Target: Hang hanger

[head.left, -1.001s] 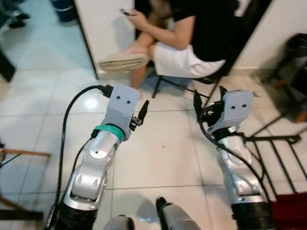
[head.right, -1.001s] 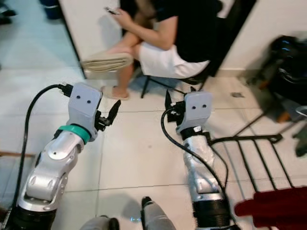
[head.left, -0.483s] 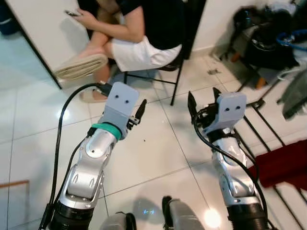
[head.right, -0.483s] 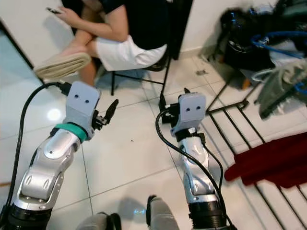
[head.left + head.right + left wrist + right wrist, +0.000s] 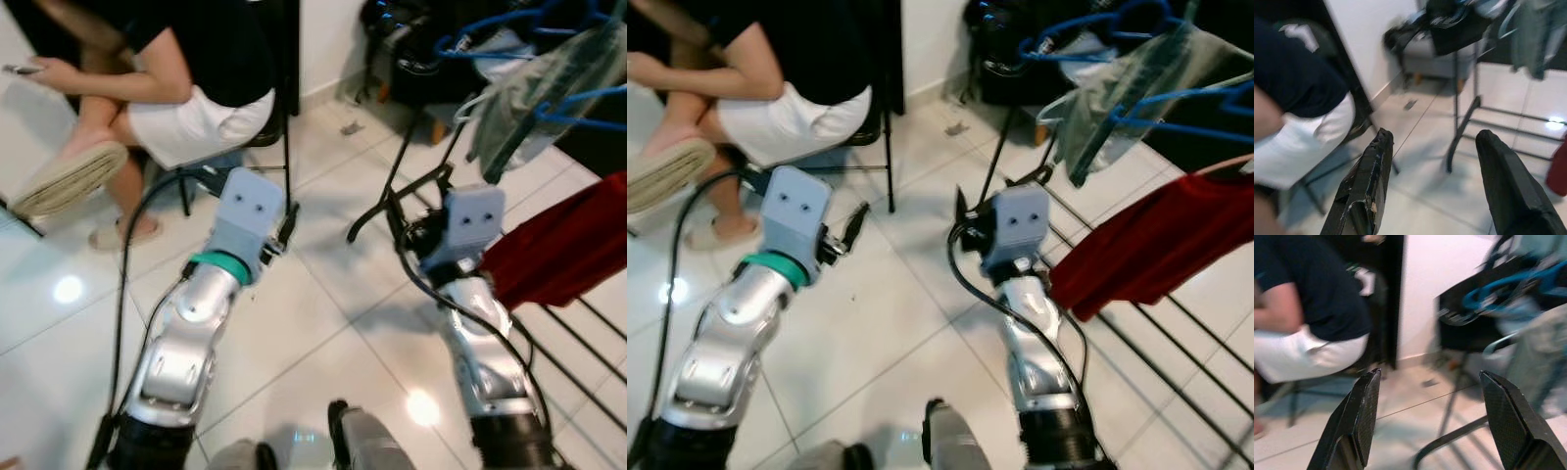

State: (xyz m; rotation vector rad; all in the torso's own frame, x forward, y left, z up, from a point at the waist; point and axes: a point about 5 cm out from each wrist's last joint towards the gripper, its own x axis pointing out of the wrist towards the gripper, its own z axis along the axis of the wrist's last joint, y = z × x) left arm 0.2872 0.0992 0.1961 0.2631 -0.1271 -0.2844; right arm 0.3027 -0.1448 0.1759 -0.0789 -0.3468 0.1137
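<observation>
Blue hangers [image 5: 490, 34] hang at the upper right on a black drying rack [image 5: 402, 186], one of them carrying a pale green garment [image 5: 529, 108]. A red cloth [image 5: 558, 245] hangs from a hanger above the rack's lower bars. Both arms are raised in front of me over the tiled floor. My left gripper [image 5: 1435, 137] is open with nothing between its fingers, well short of the rack. My right gripper [image 5: 1431, 376] is open too, empty, close to the rack's leg and below the hangers.
A person [image 5: 186, 108] sits on a black folding chair [image 5: 284, 117] at the upper left, holding a phone, one sandalled foot stuck out. Dark bags [image 5: 411, 59] lie against the wall behind the rack. Glossy white tiles [image 5: 323, 323] stretch between my arms.
The camera has swung to the right: the seated person has slid to the left, and the rack with blue hangers and red cloth has come into view. Both arms keep their pose.
</observation>
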